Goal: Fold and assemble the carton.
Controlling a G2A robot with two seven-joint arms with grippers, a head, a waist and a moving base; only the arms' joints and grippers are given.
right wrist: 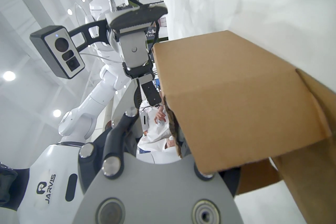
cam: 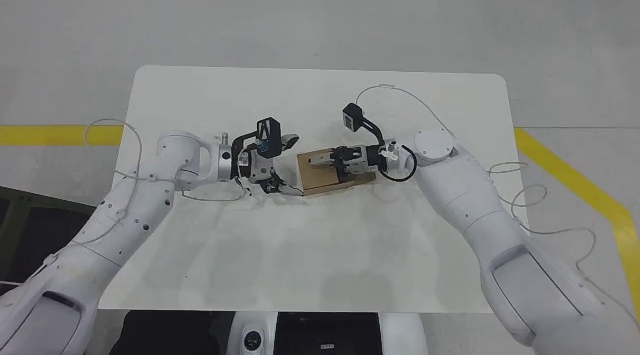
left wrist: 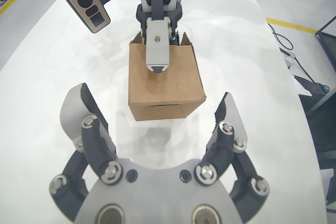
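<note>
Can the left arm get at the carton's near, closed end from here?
Probably yes. The left pincer is open and faces that end of the carton, only table between them; the right pincer straddles the top panel, part open, from the far, open end.

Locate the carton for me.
In the top view the carton sits at the table's centre, its panel between the right end effector's part-open fingers, with the open left end effector facing it.
</note>
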